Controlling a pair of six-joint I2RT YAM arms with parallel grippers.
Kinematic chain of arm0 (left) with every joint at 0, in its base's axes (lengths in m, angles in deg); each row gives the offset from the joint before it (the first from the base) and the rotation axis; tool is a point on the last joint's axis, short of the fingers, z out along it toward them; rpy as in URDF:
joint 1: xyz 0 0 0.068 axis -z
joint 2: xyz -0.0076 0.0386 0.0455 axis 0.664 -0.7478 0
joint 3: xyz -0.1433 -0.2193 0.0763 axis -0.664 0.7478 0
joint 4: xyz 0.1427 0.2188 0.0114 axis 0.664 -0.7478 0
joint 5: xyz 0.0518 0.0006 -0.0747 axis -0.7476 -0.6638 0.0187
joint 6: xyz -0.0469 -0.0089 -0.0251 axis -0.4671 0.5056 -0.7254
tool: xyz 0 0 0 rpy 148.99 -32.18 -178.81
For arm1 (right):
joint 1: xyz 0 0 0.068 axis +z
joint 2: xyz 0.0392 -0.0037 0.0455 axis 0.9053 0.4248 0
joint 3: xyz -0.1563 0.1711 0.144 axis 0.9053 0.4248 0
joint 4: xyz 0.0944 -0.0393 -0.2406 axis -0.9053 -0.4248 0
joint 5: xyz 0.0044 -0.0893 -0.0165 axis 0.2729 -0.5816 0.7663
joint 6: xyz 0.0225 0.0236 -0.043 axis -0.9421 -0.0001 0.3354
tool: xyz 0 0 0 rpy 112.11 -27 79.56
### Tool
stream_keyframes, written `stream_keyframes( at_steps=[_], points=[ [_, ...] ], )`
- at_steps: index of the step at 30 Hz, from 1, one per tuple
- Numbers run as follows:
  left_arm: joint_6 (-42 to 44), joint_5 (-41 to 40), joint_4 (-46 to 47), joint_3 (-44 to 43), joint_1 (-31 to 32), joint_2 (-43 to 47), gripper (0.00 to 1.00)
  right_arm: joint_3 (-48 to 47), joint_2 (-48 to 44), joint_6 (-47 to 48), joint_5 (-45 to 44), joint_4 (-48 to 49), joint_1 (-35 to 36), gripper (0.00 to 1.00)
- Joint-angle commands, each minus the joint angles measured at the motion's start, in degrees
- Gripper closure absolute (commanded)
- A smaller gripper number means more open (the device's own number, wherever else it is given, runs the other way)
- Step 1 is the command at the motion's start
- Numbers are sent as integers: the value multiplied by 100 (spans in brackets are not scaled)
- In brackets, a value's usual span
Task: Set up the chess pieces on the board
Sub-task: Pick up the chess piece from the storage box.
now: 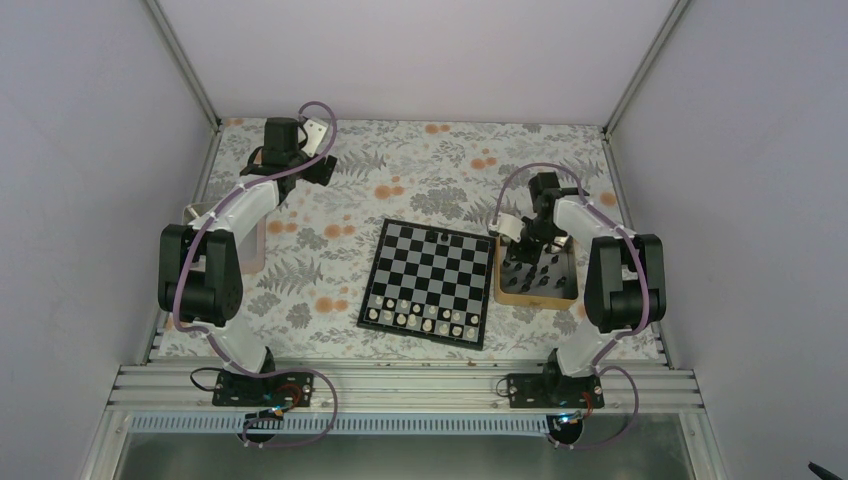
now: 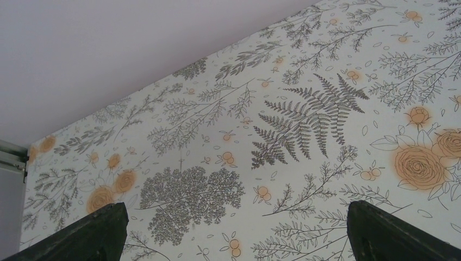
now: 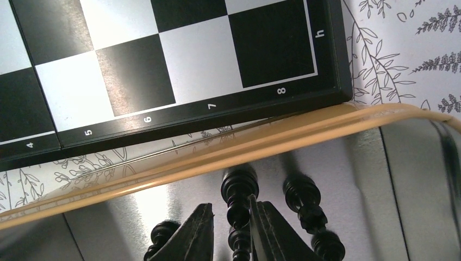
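The chequered board (image 1: 428, 283) lies mid-table, and its corner (image 3: 163, 54) fills the top of the right wrist view. Two black chess pieces stand on the far row. Several more stand in the tan-rimmed tray (image 1: 535, 298) just right of the board. My right gripper (image 1: 527, 242) reaches down into that tray. Its jaws (image 3: 235, 231) are drawn in narrowly round a standing black piece (image 3: 239, 187), the right finger against its stem. My left gripper (image 2: 236, 234) hangs wide open over bare floral cloth at the far left (image 1: 322, 168), holding nothing.
White chessmen (image 1: 425, 318) fill the board's two near rows. Two more black pieces (image 3: 304, 201) (image 3: 160, 234) stand close beside the right fingers. The tray's rim (image 3: 217, 157) runs between fingers and board. Another tan tray (image 1: 255, 248) sits by the left arm.
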Motion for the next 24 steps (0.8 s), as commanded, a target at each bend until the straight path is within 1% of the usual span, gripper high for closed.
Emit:
stream_keyframes(
  at_steps=[1,8,18,20,24],
  points=[
    [92,124,49,29,3,-36,0,-49,-130,-7,38,-42,44,79],
    [92,129,23,14,4,-49,0,21,45,-27,-28,209,45,79],
    [101,185,5,-10,3,-96,0,16,195,-29,-83,222,55,81],
    [101,195,11,-2,3,-94,0,17,190,-44,-77,234,49,83],
    [101,199,20,6,3,-89,0,-14,164,-63,-40,179,49,92]
  ],
)
